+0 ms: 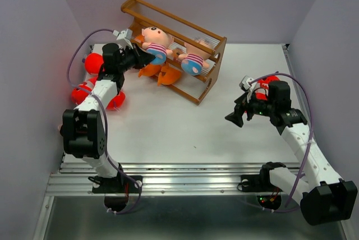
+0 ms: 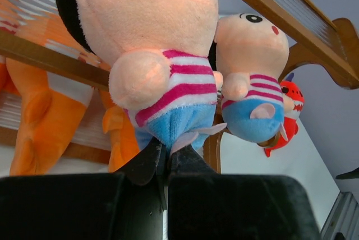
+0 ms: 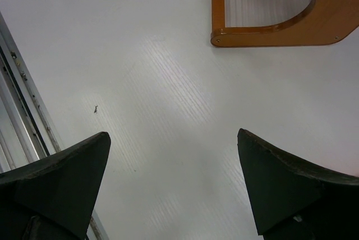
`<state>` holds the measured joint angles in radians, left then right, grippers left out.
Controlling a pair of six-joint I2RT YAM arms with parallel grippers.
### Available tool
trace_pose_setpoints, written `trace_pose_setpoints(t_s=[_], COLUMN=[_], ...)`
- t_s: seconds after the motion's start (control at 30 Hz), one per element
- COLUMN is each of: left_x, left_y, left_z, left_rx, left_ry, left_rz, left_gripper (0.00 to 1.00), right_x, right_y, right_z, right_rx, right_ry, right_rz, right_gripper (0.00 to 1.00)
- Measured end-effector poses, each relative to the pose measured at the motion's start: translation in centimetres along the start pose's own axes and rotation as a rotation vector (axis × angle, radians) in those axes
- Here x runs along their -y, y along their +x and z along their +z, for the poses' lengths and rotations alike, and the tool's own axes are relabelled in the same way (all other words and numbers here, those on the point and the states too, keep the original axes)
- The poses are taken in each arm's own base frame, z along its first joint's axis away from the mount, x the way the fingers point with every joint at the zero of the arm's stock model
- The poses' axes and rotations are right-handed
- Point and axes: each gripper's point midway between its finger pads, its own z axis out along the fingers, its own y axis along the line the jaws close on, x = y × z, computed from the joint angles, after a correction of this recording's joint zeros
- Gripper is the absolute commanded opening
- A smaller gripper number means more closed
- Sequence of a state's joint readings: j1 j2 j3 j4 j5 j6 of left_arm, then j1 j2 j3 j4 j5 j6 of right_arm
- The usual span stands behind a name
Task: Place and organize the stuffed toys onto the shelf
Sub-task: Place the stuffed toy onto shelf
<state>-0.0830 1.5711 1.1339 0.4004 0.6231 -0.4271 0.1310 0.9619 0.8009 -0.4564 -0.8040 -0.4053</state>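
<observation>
The brown wooden shelf (image 1: 208, 42) stands at the back of the table. Two striped-shirt dolls are at its middle tier: one held in front of it on the left (image 1: 156, 41) and one lying on it on the right (image 1: 194, 61). Orange fish toys (image 1: 160, 73) sit on the lower tier. My left gripper (image 1: 148, 59) is shut on the blue trousers of the left doll (image 2: 162, 55), its fingertips (image 2: 166, 153) pinching the cloth. The second doll (image 2: 252, 83) is just to its right. My right gripper (image 1: 233, 118) is open and empty above bare table, its own view showing spread fingers (image 3: 173, 134).
Red plush toys lie left of the shelf by the left arm (image 1: 92, 60) (image 1: 84, 95). Another red toy (image 1: 269, 80) sits behind the right arm, also seen past the shelf (image 2: 289, 102). The shelf's side panel foot (image 3: 280, 30) is ahead of the right gripper.
</observation>
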Motion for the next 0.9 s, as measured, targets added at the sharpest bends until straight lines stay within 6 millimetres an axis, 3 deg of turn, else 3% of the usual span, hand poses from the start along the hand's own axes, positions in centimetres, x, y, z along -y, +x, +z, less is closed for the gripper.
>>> trace_pose_setpoints(t_s=[0.3, 0.43, 0.6, 0.9], left_x=[-2.2, -2.2, -1.6, -1.6], left_y=[0.7, 0.6, 0.6, 2.6], left_z=[4.6, 5.8, 6.7, 6.9], left_rx=[-0.099, -0.142, -0.194, -0.283], left_ry=[0.045, 0.079, 0.149, 0.219], left_rz=[-0.069, -0.074, -0.078, -0.101], left_gripper=[0.0, 0.0, 0.0, 0.0], right_x=[0.3, 0.2, 0.2, 0.4], right_y=[0.1, 0.6, 1.0, 1.1], right_z=[0.0, 0.1, 0.1, 0.1], right_rx=[-0.005, -0.014, -0.023, -0.029], right_ry=[0.012, 0.01, 0.013, 0.022], right_rz=[-0.01, -0.002, 0.006, 0.001], right_gripper=[1.0, 1.0, 1.0, 1.0])
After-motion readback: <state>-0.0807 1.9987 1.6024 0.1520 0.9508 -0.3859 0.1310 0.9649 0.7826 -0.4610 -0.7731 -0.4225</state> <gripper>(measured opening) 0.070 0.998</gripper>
